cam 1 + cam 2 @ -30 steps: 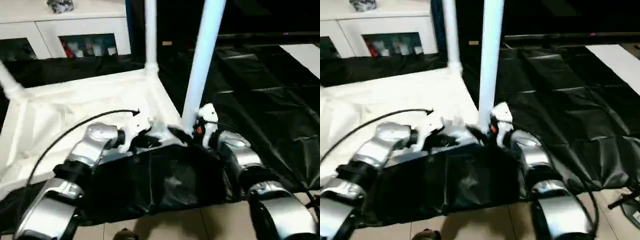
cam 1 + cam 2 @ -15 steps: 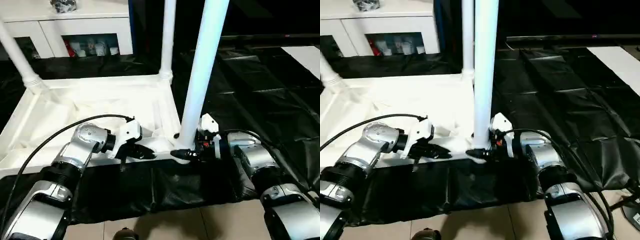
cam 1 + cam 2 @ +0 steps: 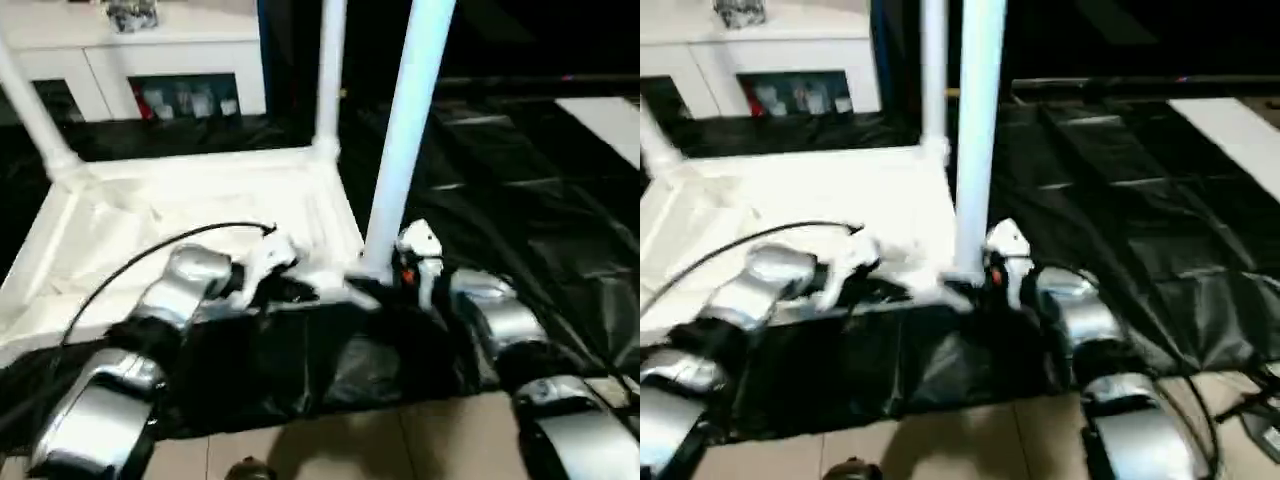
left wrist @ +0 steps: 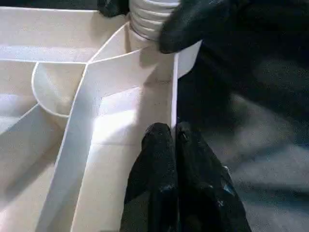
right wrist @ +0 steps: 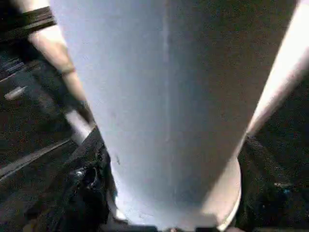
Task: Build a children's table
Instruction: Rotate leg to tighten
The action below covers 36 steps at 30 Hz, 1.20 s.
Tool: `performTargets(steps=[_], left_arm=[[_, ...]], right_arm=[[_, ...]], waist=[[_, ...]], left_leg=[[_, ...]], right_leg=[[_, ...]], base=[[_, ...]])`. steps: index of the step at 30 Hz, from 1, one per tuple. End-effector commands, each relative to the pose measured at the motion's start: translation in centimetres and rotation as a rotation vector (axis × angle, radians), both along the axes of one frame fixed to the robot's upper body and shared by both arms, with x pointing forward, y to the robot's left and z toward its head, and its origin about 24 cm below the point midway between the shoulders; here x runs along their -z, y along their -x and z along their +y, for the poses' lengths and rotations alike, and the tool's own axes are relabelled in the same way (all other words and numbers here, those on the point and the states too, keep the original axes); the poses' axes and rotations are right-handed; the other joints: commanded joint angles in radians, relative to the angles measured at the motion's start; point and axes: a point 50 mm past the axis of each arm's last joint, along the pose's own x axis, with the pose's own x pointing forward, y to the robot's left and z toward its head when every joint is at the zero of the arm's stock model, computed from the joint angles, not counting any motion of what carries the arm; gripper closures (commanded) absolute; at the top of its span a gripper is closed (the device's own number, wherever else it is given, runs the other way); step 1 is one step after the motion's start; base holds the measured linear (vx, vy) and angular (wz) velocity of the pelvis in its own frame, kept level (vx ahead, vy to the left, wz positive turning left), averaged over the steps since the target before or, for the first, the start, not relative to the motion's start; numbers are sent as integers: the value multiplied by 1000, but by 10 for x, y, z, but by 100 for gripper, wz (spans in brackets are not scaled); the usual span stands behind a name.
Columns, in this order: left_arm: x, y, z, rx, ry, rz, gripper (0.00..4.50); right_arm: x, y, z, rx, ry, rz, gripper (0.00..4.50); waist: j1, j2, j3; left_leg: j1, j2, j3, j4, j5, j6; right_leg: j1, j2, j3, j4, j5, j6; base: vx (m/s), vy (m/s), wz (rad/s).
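Observation:
The white children's table (image 3: 190, 215) lies upside down on black sheeting, ribbed underside up. Three tube legs stand in its sockets: the near right leg (image 3: 405, 130), the far right leg (image 3: 328, 80) and the far left leg (image 3: 35, 110). My left gripper (image 4: 170, 137) is shut on the thin near rim (image 4: 175, 87) beside the near right corner socket. My right gripper (image 3: 365, 290) is at the base of the near right leg (image 5: 164, 96), one black finger (image 5: 91, 179) on each side of the tube. The leg's threaded end (image 4: 149, 19) sits in the socket, with a right finger (image 4: 193, 21) against it.
A white glass-doored cabinet (image 3: 150, 70) stands behind the table. Crumpled black sheeting (image 3: 540, 200) covers the floor to the right and lies in front of the table's near edge. Bare tile floor (image 3: 330, 450) runs in front. A white panel (image 3: 610, 115) lies far right.
The head view has shifted and tilted. Both grippers stay at the table's near right corner, the left on the rim and the right on the leg's base.

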Motion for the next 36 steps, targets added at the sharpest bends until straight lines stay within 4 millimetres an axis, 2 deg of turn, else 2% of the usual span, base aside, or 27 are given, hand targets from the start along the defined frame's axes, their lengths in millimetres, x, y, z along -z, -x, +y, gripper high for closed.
performTargets(steps=[1,2,3,5,7,9,11,12,13,16,18,21,23,25,27,30,33,35,36], left_arm=[[-12,-10,-21,-55,34,-70,450],[-13,-12,-27,-86,40,-78,450],[-13,-14,-35,-129,52,-83,450],[-12,-16,-50,-184,65,-96,450],[-11,-15,-55,-194,70,-99,450],[-7,-11,-64,-176,68,-106,450],[-6,-10,-65,-172,68,-109,450],[-5,-9,-66,-162,70,-109,450],[-4,-8,-65,-160,68,-107,450],[-3,-5,-59,-129,71,-112,450],[-3,-4,-57,-114,74,-116,450],[-3,1,-52,-48,95,-111,450],[-2,9,-41,66,102,-87,450],[-2,11,-37,99,113,-70,450],[-4,14,-31,139,133,-40,450],[-5,17,-22,183,130,-14,450],[-6,18,-13,218,116,5,450],[-7,18,-12,226,117,12,450],[-8,20,-8,252,112,27,450]], right_arm=[[16,3,18,63,19,63,176],[17,1,22,124,13,60,176],[18,-1,27,190,10,63,176],[19,-5,38,325,-14,81,176],[19,-6,43,354,-25,90,176],[16,-7,55,354,-38,73,176],[15,-7,58,343,-40,61,176],[13,-7,60,339,-49,54,121],[12,-7,62,338,-60,50,121],[9,-9,60,317,-92,49,89],[8,-9,59,302,-100,47,68],[6,-9,52,243,-79,7,55],[4,-5,41,95,-61,-19,55],[4,-2,38,31,-54,-24,55],[4,3,32,-75,-42,-25,55],[4,12,22,-247,-16,-10,55],[2,21,15,-403,5,25,55],[2,23,14,-435,10,32,55],[2,28,11,-512,24,61,81]], waist=[[-8,-5,-53],[-12,-5,-53],[-14,5,-53],[-17,0,-57],[-17,-3,-58],[-15,-6,-61],[-13,-5,-63],[-13,-5,-62],[-13,-9,-60],[-15,-6,-56],[-15,-5,-57],[-18,-7,-60],[-17,-8,-63],[-17,-8,-64],[-15,-5,-67],[-13,-6,-67],[-10,-7,-63],[-11,-6,-62],[-10,-6,-60]], left_leg=[[25,3,4,-73,-332,-27],[25,3,5,-73,-324,-26],[26,3,4,-72,-325,-27],[27,1,8,-68,-300,-25],[22,-3,8,-66,-273,-15],[19,-4,9,-62,-235,1],[18,-6,10,-59,-209,20],[18,-6,11,-59,-209,23],[18,-6,11,-60,-216,27],[19,-4,9,-66,-261,22],[19,-2,9,-67,-272,21],[14,-4,10,-64,-224,28],[7,-5,11,-58,-185,50],[8,-5,13,-53,-160,61],[11,-5,16,-45,-136,88],[12,-4,15,-45,-151,102],[14,-2,16,-47,-186,97],[15,1,15,-51,-209,88],[17,2,15,-53,-221,82]], right_leg=[[27,-51,34,-100,-213,-200],[24,-48,36,-100,-194,-199],[23,-48,37,-98,-183,-201],[22,-45,39,-97,-135,-207],[26,-42,39,-94,-92,-206],[29,-40,37,-91,-28,-205],[32,-38,35,-88,21,-203],[31,-38,35,-88,25,-204],[31,-38,35,-90,13,-203],[29,-41,36,-97,-64,-198],[29,-41,36,-99,-79,-195],[33,-39,36,-93,-23,-195],[39,-37,33,-86,44,-203],[37,-33,33,-80,96,-212],[34,-28,32,-72,177,-236],[34,-27,30,-71,177,-248],[33,-29,32,-77,119,-253],[31,-33,33,-79,75,-254],[30,-33,33,-82,47,-255]], base=[[0,0,0],[0,0,0],[0,0,0],[0,0,0],[0,0,0],[0,0,0],[0,0,0],[0,0,0],[0,0,0],[0,0,0],[0,0,0],[0,0,0],[0,0,0],[0,0,0],[0,0,0],[0,0,0],[0,0,0],[0,0,0],[0,0,0]])
